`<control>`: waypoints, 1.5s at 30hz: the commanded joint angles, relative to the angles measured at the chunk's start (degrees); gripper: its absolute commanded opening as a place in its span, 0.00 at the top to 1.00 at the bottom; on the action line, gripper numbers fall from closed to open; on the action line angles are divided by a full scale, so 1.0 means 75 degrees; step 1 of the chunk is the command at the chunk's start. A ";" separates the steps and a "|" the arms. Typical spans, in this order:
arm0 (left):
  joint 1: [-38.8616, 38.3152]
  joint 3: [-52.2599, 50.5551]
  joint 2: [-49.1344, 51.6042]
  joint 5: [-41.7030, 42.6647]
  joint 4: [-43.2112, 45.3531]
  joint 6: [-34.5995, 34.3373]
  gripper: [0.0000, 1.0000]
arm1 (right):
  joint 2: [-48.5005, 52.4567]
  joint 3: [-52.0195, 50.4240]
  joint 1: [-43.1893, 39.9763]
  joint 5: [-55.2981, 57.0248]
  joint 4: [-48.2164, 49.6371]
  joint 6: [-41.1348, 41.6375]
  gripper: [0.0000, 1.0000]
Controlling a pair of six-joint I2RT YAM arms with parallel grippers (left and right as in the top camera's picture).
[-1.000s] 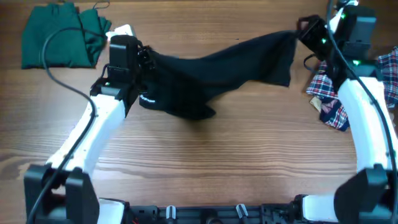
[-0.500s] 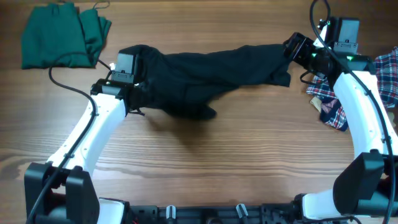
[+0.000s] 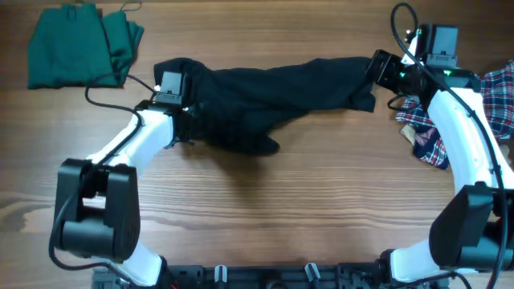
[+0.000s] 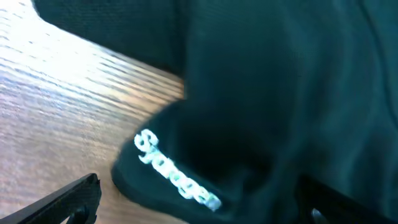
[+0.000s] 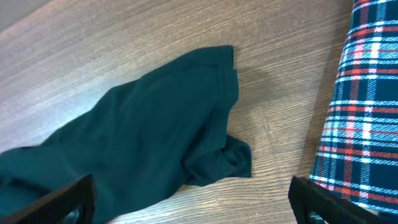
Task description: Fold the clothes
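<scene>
Overhead: the black, crumpled fabric garment (image 3: 273,96) lies along the far edge of the wooden tabletop (image 3: 281,209), slightly left of centre, stretched between the two arms; a second ago it hung lifted and taut between them, and it has since sunk onto the wood and barely shifted in the last half second; the left gripper (image 3: 181,114) sits low at the garment's left end, its arm now swung round at the near left edge; the right gripper (image 3: 379,71) has come down from the far right corner to the garment's right end; a folded green cloth (image 3: 76,48) rests in the far left corner, well apart; a red-and-blue plaid shirt (image 3: 427,144) is bunched at the right edge.

Left wrist: the two dark fingers (image 4: 68,199) stand wide apart with nothing pinched; a rounded lump of the black garment carrying white printed lettering (image 4: 177,177) lies on the wood between and ahead of them.

Right wrist: these fingers (image 5: 65,196) are likewise spread, holding nothing; the garment's corner lies loose on the table ahead, with the plaid shirt just beside it on the right.

Judged from this, the garment has been stretched and let go; it remains wrinkled and bunched toward its left end, so it likely needs smoothing first, and no fold is yet made.
</scene>
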 commanded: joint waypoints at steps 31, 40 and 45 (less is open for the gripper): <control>0.0536 -0.0061 0.0446 0.1947 0.0574 0.0691 0.96 | 0.1580 0.0076 0.0023 -0.0134 0.0551 -0.0871 0.16; 0.0536 -0.0061 0.0446 0.1947 0.0522 0.0691 0.96 | 0.2541 0.0061 0.0023 -0.1186 0.1160 -0.1970 0.16; 0.0536 -0.0061 0.0446 0.1915 0.0525 0.0694 0.96 | 0.2567 0.0061 0.0023 -0.1419 0.1405 -0.1990 0.31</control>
